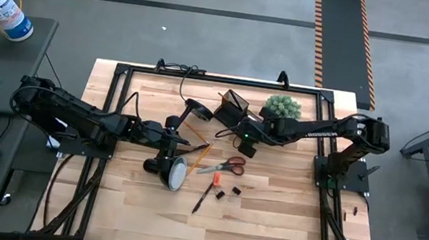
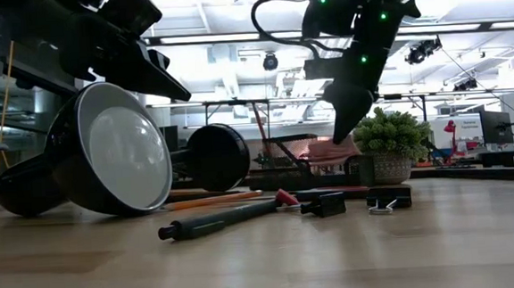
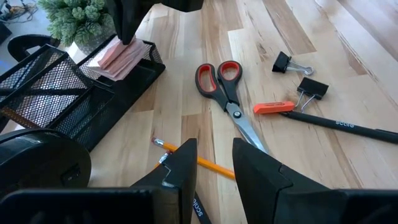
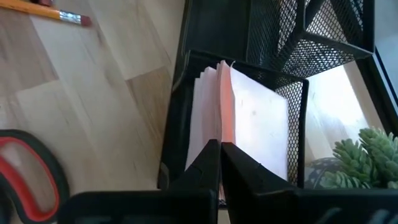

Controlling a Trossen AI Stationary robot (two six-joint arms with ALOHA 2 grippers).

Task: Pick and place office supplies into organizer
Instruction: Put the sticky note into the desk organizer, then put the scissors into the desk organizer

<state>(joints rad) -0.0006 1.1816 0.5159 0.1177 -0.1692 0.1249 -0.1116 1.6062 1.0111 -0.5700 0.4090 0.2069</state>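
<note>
Left gripper [image 3: 211,163]: fingers apart, hovering over the pencil [image 3: 198,161]; thin, stiff, rolls, so take it mid-shaft. Right gripper [image 4: 220,163], your two o'clock: pinched on the sticky-note pad [image 4: 239,124], soft, light, in the organizer [image 3: 93,93] tray.

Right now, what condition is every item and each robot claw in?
Right gripper: shut on the sticky-note pad, over the organizer tray.
Left gripper: part open, empty, above a pencil.
Scissors: closed, flat on table.
Pen: lying flat.
Binder clips: on table.
Desk lamp: tipped over.
</note>
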